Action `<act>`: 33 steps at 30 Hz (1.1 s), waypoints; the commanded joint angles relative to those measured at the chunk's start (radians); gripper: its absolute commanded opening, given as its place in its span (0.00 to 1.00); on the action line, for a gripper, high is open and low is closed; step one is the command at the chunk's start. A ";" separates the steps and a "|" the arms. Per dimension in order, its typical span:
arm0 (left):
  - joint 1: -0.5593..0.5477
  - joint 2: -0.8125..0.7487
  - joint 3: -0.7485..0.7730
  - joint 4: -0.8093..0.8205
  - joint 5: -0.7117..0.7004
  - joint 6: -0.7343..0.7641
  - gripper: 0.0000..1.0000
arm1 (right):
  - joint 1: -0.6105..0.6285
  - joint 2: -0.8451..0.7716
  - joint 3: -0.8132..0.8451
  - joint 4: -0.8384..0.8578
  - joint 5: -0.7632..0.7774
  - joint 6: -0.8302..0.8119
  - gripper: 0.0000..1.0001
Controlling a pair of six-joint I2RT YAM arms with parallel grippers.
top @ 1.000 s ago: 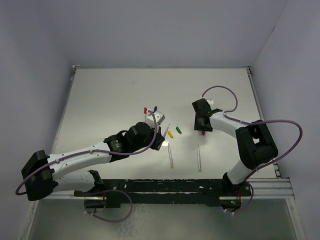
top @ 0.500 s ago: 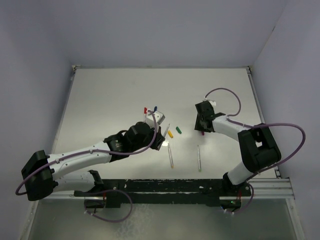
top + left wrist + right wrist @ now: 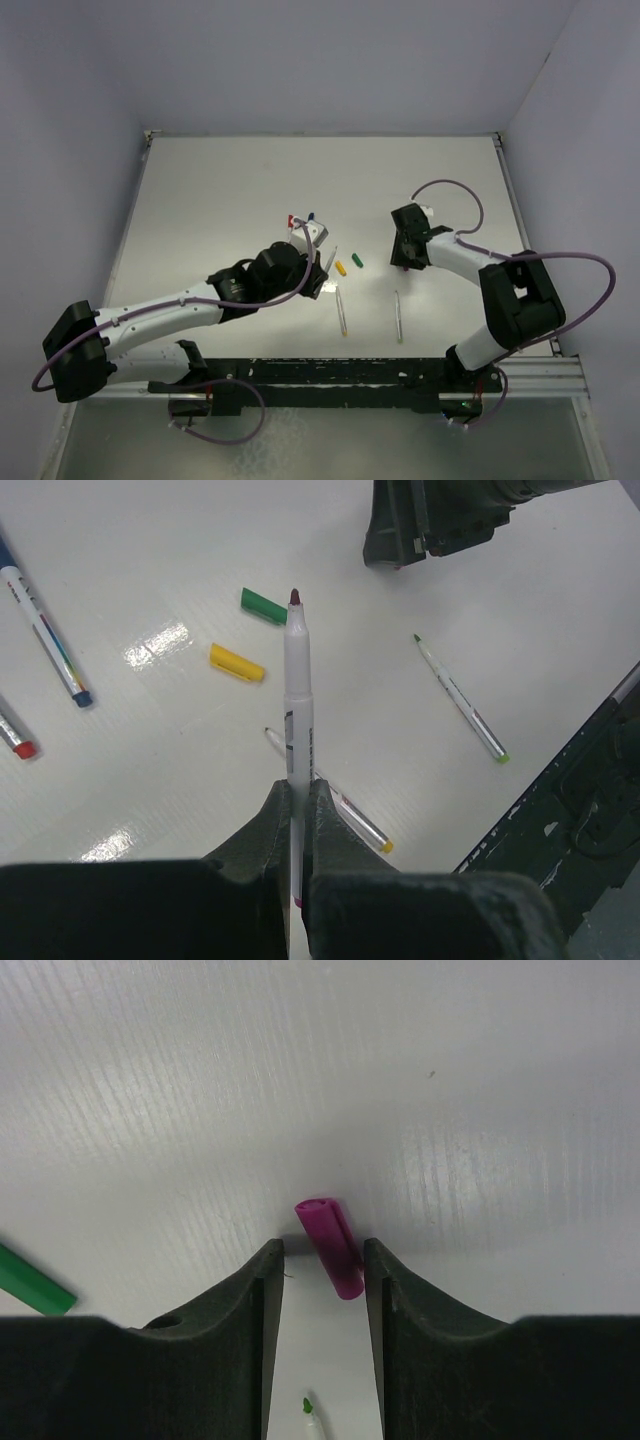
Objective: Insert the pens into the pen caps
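Observation:
My left gripper (image 3: 298, 790) is shut on a silvery-white pen (image 3: 298, 680), whose dark tip points away from the wrist, above the table. In the top view this pen (image 3: 331, 258) hangs near the yellow cap (image 3: 340, 268) and the green cap (image 3: 357, 261). My right gripper (image 3: 322, 1247) is open, low over the table, with its jaws on either side of the purple cap (image 3: 330, 1245). The cap lies tilted against the right finger, with a gap to the left one. In the top view the right gripper (image 3: 405, 262) hides most of that cap.
Two uncapped pens lie near the front: one (image 3: 343, 312) below the left gripper, one with a green tip (image 3: 398, 316) to its right. Two pens with a red cap (image 3: 291, 222) and a blue cap (image 3: 309, 218) lie behind the left gripper. Side walls border the table.
The right gripper has shifted slightly right and nearer, and its jaws have narrowed around the purple cap. The left arm has barely moved and still holds its pen.

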 commanded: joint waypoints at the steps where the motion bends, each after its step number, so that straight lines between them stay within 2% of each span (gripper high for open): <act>1: 0.012 0.004 0.033 0.027 0.002 0.015 0.00 | 0.002 0.000 -0.019 -0.146 -0.034 0.015 0.40; 11: 0.021 0.002 0.029 0.024 0.011 0.014 0.00 | 0.002 0.058 0.017 -0.146 -0.007 0.009 0.37; 20: 0.025 -0.007 0.014 0.026 0.008 0.008 0.00 | 0.002 0.091 0.030 -0.149 -0.011 0.003 0.23; 28: 0.027 -0.021 0.004 0.026 0.015 0.003 0.00 | 0.001 0.112 0.049 -0.168 0.026 0.020 0.34; 33: 0.026 -0.031 -0.003 0.023 0.012 -0.001 0.00 | 0.001 0.122 0.052 -0.160 0.027 0.021 0.33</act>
